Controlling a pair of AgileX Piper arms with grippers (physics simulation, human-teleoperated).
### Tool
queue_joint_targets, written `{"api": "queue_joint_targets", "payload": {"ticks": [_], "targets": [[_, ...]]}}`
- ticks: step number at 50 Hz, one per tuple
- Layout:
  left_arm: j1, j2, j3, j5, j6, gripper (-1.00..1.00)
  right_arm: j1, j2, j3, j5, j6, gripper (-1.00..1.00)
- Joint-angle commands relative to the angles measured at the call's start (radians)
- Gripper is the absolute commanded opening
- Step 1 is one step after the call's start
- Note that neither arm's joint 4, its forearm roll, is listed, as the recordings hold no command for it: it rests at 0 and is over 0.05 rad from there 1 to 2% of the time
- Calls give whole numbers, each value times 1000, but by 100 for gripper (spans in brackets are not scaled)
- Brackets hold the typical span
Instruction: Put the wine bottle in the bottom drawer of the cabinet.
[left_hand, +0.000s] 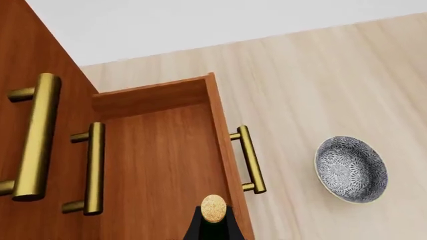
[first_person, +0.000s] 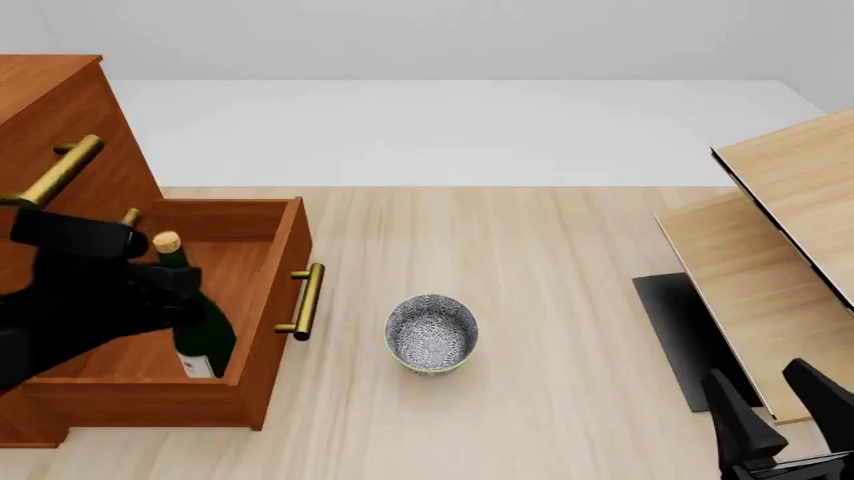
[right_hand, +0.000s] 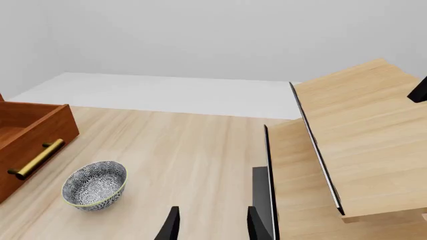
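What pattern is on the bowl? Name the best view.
Blue-grey and white floral pattern on the bowl; left wrist view.

Pale wood-grain table (first_person: 561, 300), running back to a white floor or wall. On it, at the left, the cabinet (first_person: 60, 110) with bottom drawer (first_person: 267, 330) pulled out. Just right of the drawer's handle, a patterned bowl (first_person: 431, 333), upright, apart from it. At the right, pale wood furniture (first_person: 787, 230) with a dark flat base (first_person: 678, 335) lying on the tabletop.
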Motion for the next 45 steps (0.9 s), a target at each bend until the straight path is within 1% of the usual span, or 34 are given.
{"api": "queue_joint_targets", "payload": {"ticks": [1, 2, 3, 4, 5, 6, 7, 9, 10, 13, 15, 16, 18, 19, 20, 21, 22, 23, 24, 27, 29, 32, 33, 34, 35, 36, 37, 39, 40, 41, 42, 44, 45], "targets": [[35, 68, -24, 2, -5, -100, 1, -1, 0, 0, -1, 100], [30, 73, -28, 2, -2, -100, 2, -2, 0, 1, -1, 100], [48, 95, -33, 3, 21, -100, 1, -4, 0, 3, -1, 100], [45, 96, -35, 3, 15, -100, 1, -5, 0, 4, -1, 100], [8, 117, -43, 11, -20, -100, 2, -5, 0, 4, -1, 100], [4, 125, -46, 9, -32, -100, 2, -4, 0, 4, -2, 100], [27, 142, -55, 0, -10, -100, 2, -3, 0, 2, -1, 100], [26, 161, -68, -1, -13, -100, 1, -3, 0, 2, -1, 100], [21, 183, -75, -3, -29, -100, 3, -3, 0, 3, -1, 100], [37, 217, -82, -15, -2, -100, 1, -4, 0, 4, -1, 100], [22, 227, -88, -23, -24, -100, -1, -2, 0, 3, -2, 100], [27, 255, -92, -33, -29, -100, -1, 2, 0, -1, -1, 100], [36, 276, -91, -47, -13, -100, -1, 1, 0, -1, -2, 100], [15, 290, -88, -50, -30, -100, 0, 2, 0, -1, -2, 100], [24, 287, -92, -54, -37, -100, 0, 2, 0, -1, -1, 100], [33, 290, -94, -55, -34, -100, -1, 2, 0, -1, -2, 100], [19, 297, -90, -54, -22, -100, -2, 3, 0, -2, -2, 100], [14, 298, -87, -56, -28, -100, -2, 2, 0, 0, -1, 100], [6, 303, -88, -63, -56, -100, -2, 0, 0, 2, -2, 100], [30, 352, -93, -87, -44, -100, -2, 0, 0, 2, -1, 100], [23, 368, -95, -97, -52, -100, -1, 2, 0, 0, -1, 100], [37, 404, -103, -115, -49, -100, -3, 0, 0, 2, -1, 100], [30, 427, -103, -123, -79, -100, -4, -1, 0, 3, -1, 100], [50, 449, -105, -135, -50, -100, -3, 0, 0, 2, -1, 100], [62, 466, -109, -142, -41, -100, -3, 1, 0, 2, -1, 100], [57, 474, -107, -154, -51, -100, -3, 1, 0, 2, -1, 100], [54, 516, -111, -168, -64, -100, -2, 1, 0, 1, -2, 100], [84, 574, -117, -191, -11, -100, -2, 2, 0, 0, -3, 100], [63, 582, -122, -196, -52, -100, -2, 1, 0, 2, -2, 100], [61, 591, -126, -198, -60, -100, -2, 0, 0, 2, 0, 100], [79, 608, -136, -198, -33, -100, -3, 2, 0, 1, -2, 100], [84, 629, -143, -205, -34, -100, -3, 0, 0, 3, -2, 100], [87, 644, -143, -208, -22, -100, -4, 0, 0, 3, -2, 100]]}}
